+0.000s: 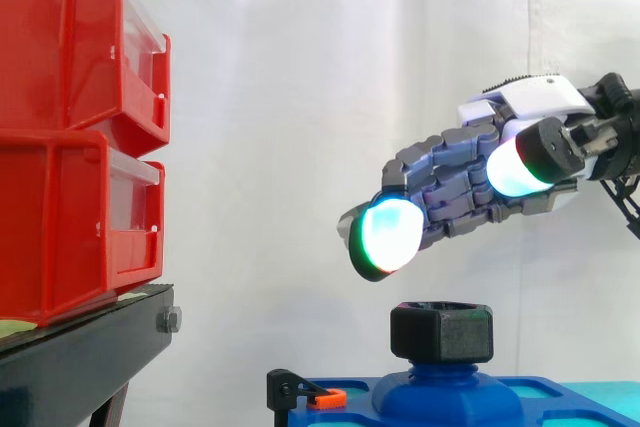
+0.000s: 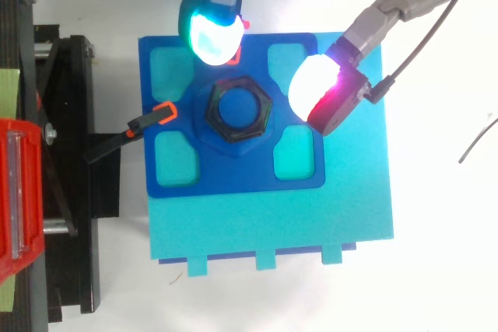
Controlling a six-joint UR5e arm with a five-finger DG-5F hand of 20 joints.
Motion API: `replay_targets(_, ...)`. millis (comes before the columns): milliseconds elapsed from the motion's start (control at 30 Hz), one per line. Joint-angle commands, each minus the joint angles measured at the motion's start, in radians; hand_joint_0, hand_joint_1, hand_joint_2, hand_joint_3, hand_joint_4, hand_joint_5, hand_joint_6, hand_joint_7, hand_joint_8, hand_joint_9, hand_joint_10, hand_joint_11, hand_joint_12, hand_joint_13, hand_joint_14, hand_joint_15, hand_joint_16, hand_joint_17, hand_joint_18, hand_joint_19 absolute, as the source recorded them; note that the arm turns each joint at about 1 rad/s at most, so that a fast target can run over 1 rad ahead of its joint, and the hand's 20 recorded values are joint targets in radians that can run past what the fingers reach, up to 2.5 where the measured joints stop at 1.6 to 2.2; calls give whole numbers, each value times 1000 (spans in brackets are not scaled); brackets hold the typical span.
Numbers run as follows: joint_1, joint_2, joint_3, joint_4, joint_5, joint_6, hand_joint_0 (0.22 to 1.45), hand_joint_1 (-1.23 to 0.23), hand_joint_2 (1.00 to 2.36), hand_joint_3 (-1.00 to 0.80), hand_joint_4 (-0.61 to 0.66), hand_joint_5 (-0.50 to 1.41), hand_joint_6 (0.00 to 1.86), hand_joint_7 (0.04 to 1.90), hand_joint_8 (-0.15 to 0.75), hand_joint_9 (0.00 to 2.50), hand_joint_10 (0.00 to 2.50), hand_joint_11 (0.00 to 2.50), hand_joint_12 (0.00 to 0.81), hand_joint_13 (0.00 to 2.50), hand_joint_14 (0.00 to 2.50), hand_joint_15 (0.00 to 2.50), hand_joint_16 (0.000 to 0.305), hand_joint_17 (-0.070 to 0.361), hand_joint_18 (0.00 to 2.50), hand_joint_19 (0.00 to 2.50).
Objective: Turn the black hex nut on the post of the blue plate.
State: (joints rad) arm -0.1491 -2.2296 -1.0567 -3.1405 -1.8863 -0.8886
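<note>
White curtain (image 1: 300, 97) behind, red bins (image 1: 80, 127) stacked at the left, and the black hex nut (image 1: 441, 332) sits on the post (image 2: 237, 106) at the middle of the blue plate (image 2: 233, 180). The hand (image 1: 470, 182) hovers above it, fingers (image 2: 210, 33) spread apart, holding nothing — clear of the nut.

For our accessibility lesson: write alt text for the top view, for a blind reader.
An open robot hand flanks a black hex nut on the post of a blue plate, its glowing pads not touching the nut. An orange-tipped black clamp sits at the plate's left edge.
</note>
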Motion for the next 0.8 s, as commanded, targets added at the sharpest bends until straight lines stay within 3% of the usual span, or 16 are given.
replay_targets(0,11,-1,9,-13,16,-4,425,-558,1000,-500,158,-253,503,898,227,0,0,0,346,0,0,0,46,104,0,0)
replay_targets(67,16,-1,9,-12,30,-4,425,-563,1000,-500,157,-253,503,898,228,0,0,0,346,0,0,0,46,104,0,0)
replay_targets(200,51,-1,-31,19,95,5,425,-571,1000,-500,157,-253,503,898,227,0,0,0,345,0,0,0,46,104,0,0)
replay_targets(400,75,-1,-91,109,128,40,426,-574,1000,-500,154,-253,503,898,225,0,0,0,345,0,0,0,46,104,0,0)
replay_targets(533,85,-2,-106,152,141,54,426,-573,1000,-500,154,-253,503,898,226,0,0,0,345,0,0,0,46,104,0,0)
replay_targets(767,94,-1,-111,162,150,56,425,-567,1000,-500,155,-253,503,898,225,0,0,0,345,0,0,0,46,104,0,0)
